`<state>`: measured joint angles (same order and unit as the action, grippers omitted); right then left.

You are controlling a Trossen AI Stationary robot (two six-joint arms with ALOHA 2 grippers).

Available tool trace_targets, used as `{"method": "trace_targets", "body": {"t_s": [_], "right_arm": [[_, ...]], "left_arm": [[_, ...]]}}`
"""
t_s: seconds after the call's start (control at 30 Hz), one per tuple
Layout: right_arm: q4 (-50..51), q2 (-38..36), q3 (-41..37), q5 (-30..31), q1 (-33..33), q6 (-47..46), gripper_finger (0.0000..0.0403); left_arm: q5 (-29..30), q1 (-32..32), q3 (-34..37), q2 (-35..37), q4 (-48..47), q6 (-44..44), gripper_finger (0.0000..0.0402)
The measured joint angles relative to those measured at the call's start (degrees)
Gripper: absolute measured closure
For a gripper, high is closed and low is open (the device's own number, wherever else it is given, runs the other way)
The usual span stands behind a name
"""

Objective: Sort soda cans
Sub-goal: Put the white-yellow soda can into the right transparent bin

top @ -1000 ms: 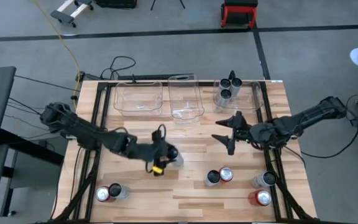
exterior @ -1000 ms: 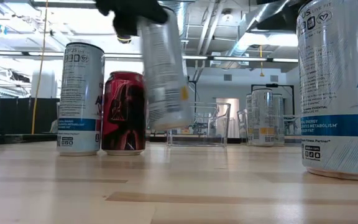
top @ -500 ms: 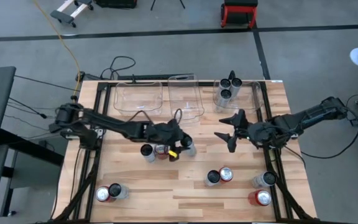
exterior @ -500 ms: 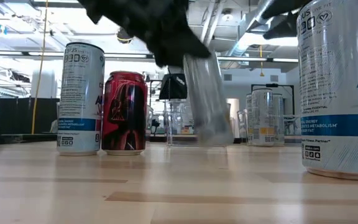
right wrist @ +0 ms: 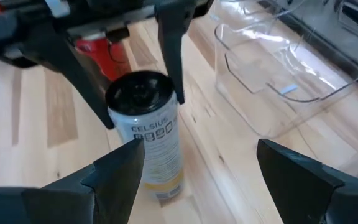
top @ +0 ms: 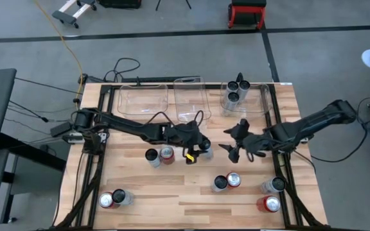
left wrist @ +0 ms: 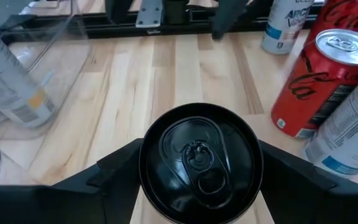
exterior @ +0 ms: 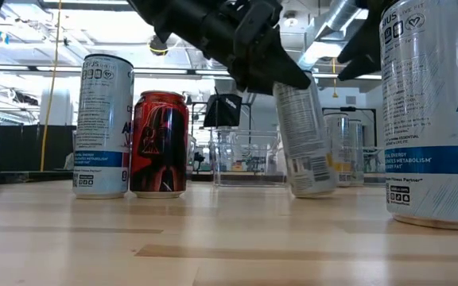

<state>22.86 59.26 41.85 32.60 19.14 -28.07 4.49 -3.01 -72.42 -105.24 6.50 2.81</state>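
My left gripper (top: 198, 146) is shut on a silver-grey soda can with a black top (top: 205, 151), mid-table; the can also shows tilted in the low view (exterior: 304, 143). My right gripper (top: 232, 142) is open just to the table's right of that can, its fingers (right wrist: 120, 174) apart and not touching it. Other soda cans stand upright in pairs on the table: silver (top: 151, 156) beside red (top: 166, 154), and silver (top: 220, 184) beside red (top: 234, 179). More silver cans (top: 235, 90) stand in the far-right clear bin. My left gripper pinches the can's upper wall just under the black rim (left wrist: 143, 177), one finger (left wrist: 114, 177) on each side. The fingers come from above, slanting from the table's left. The can is tilted, its base (exterior: 315, 191) near the tabletop; whether it touches, I cannot tell.
Three clear plastic bins sit along the far edge: left (top: 142, 101), middle (top: 193, 100), right (top: 259, 97). More can pairs stand at the near-left (top: 113, 199) and near-right (top: 272, 194) corners. Bare wood lies between the held can and the middle bin.
My left gripper has carried the silver can from the near-left middle of the table toward the right and far side, and down from a little above the table to near its surface, still tilted. My right gripper has shifted slightly toward the can, staying open.
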Motion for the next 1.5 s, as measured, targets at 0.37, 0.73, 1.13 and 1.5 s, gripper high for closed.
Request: {"method": "trace_targets", "body": {"t_s": [0.37,0.73,1.13,1.5], "right_arm": [[-6.1,0.6,0.0,0.3,0.0,3.2,0.0072],[-16.7,2.2,0.0,-1.4,1.6,15.3,0.0072],[-27.3,11.9,0.0,-2.8,-0.1,22.5,0.0013],[-24.1,13.3,0.0,-13.0,-5.9,13.1,0.0004]], "left_arm": [[-1.3,-0.2,-1.0,0.3,0.3,1.3,0.0086],[1.3,-0.3,-0.9,3.4,-4.0,0.1,0.0082],[11.6,-3.0,-1.0,13.9,-16.4,0.0,0.0081],[13.5,-3.9,-0.5,13.4,-19.4,-2.5,0.0081]]}}
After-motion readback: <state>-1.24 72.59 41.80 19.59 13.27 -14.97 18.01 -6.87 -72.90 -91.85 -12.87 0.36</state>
